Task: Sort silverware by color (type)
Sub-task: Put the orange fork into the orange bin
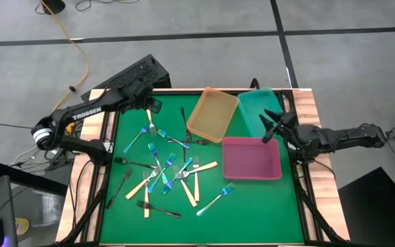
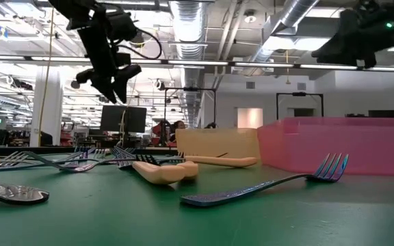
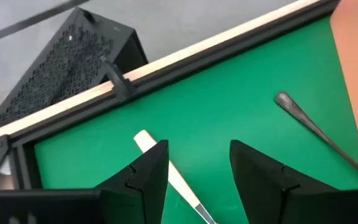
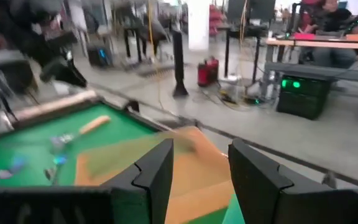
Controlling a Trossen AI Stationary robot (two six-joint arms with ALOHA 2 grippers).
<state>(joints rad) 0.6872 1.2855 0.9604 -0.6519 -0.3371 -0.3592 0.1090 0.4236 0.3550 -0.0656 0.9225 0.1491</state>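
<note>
Forks lie scattered on the green mat (image 1: 252,206): cream-handled, iridescent blue-teal and black ones, most of them in a loose pile (image 1: 166,171). One blue-teal fork (image 2: 265,188) lies apart at the near side. My left gripper (image 1: 153,106) is open and hovers near the mat's far edge, above a cream-handled fork (image 3: 160,158) whose handle end shows between its fingers (image 3: 148,174) without touching them. A dark fork (image 3: 303,121) lies beside it. My right gripper (image 1: 269,129) is open and raised over the teal tray (image 1: 259,106), holding nothing.
Three trays stand on the mat's far right: orange (image 1: 211,113), teal, and pink (image 1: 251,158) nearer. A black perforated box (image 3: 61,62) sits beyond the table's far left edge. The mat's near right corner holds no forks.
</note>
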